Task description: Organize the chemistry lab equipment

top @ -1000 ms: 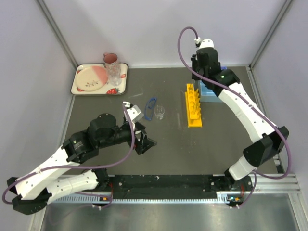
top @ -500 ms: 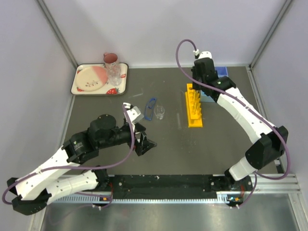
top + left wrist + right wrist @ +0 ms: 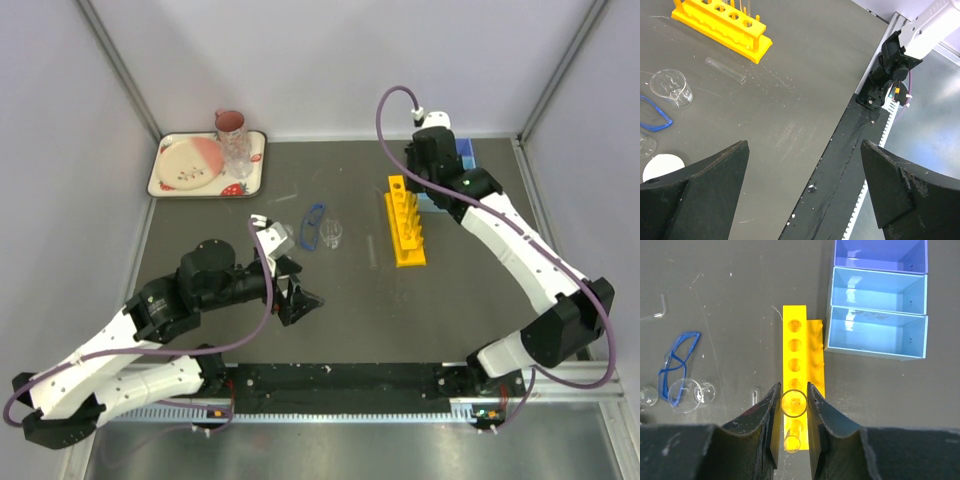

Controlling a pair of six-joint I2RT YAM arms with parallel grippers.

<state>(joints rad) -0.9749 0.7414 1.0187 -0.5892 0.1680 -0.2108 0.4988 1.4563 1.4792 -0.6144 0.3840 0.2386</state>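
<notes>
One glass tube (image 3: 794, 403) pinched by right tool (image 3: 793, 392) over yellow rack (image 3: 794, 345), left tool (image 3: 804, 147) splayed

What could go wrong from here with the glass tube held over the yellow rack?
1. The glass tube in the right fingers hangs over the yellow rack; I cannot tell whether it lines up with a hole, so lowering might jam, crack or slip it.
2. A loose tube lies beside the rack; bumping the rack could roll it away.

blue divided tray (image 3: 466, 152): mostly behind right arm (image 3: 510, 235)
blue-rimmed goggles (image 3: 652, 117): in full view
white dish (image 3: 662, 165): seemingly part-covered by left gripper (image 3: 804, 147)
</notes>
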